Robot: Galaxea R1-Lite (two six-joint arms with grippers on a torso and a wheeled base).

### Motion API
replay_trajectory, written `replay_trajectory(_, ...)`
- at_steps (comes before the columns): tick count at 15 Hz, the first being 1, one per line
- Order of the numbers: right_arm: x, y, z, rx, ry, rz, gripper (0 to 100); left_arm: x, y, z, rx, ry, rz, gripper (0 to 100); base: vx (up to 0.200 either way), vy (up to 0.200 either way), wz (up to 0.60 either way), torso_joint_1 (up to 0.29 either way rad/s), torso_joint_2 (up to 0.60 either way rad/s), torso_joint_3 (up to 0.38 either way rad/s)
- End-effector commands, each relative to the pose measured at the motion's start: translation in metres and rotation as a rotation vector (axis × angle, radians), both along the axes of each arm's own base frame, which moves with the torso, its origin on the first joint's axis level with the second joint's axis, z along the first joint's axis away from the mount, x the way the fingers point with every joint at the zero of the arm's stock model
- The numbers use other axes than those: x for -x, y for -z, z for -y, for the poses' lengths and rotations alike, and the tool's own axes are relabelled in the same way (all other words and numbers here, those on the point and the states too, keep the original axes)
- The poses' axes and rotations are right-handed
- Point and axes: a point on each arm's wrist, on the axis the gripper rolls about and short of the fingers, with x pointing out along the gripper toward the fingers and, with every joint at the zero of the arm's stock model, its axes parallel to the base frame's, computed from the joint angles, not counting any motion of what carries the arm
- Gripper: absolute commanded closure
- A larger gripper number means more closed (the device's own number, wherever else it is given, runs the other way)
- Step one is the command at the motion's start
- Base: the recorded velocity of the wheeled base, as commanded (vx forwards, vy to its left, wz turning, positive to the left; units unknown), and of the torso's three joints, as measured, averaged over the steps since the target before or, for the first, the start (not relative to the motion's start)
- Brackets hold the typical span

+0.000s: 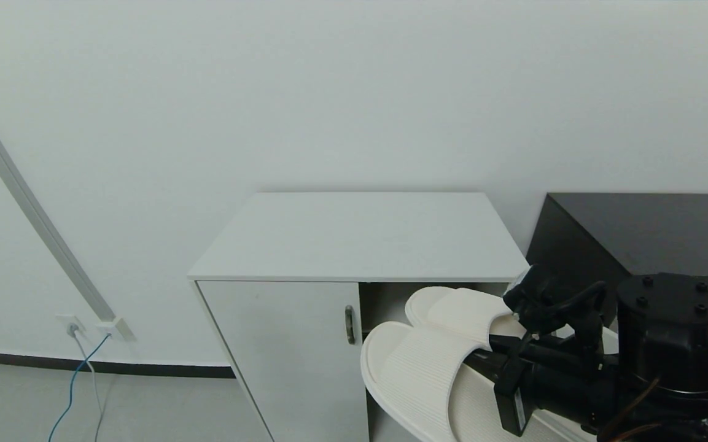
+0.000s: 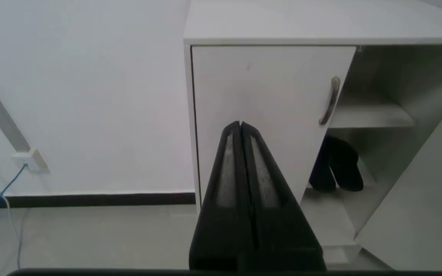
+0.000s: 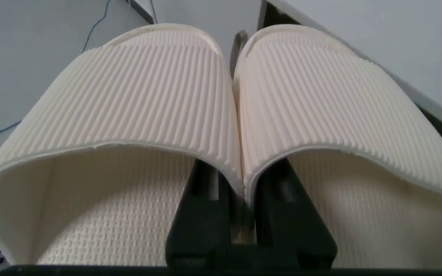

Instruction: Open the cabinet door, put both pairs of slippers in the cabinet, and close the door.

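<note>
Far L: grey wall trunking (image 1: 28,202) runs diagonally down to a socket box (image 1: 115,329). A blue cable (image 1: 74,383) and a white cable (image 1: 97,380) drop from there to the floor (image 1: 145,408), which lies open betw. the wall and the cabinet's L side.

L gripper (image 2: 240,126): fingers pressed flat together, nothing in them. It faces the shut L door (image 1: 280,344), well apart from it.

Cabinet (image 1: 354,236) stands vs. the wall. The door's free edge carries a vertical handle (image 1: 349,324). R half is open (image 1: 381,304): a shelf (image 2: 374,115) is inside, w/ a black pair of slippers (image 2: 339,165) on the level below.

White slippers (image 1: 418,368) are held side by side in front of the open bay, toes toward the cabinet. The nearer toe overlaps the door's free edge in the head view.

R gripper (image 3: 240,207): closed on the two inner strap edges, pinching them together.

Far R: a black unit (image 1: 648,227), w/ a narrow strip of wall betw. it and the cabinet top's R edge.
</note>
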Motion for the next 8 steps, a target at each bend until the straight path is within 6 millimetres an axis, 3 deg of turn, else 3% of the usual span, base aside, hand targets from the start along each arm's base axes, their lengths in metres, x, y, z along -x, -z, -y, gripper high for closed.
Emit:
replay_trajectory(1, 0.0002, 0.0004, 0.0, 0.002, -0.001, 0.0, 100, -0.0001, 0.0, 0.0, 0.001, 0.0, -0.001, 100, 0.0, 0.0, 0.0, -0.222, 0.55, 0.3)
replay_trajectory(8, 0.0006, 0.0007, -0.0001, 0.004, -0.003, 0.0, 100, -0.0001, 0.0, 0.0, 0.001, 0.0, -0.001, 100, 0.0, 0.0, 0.0, -0.217, 0.54, 0.319)
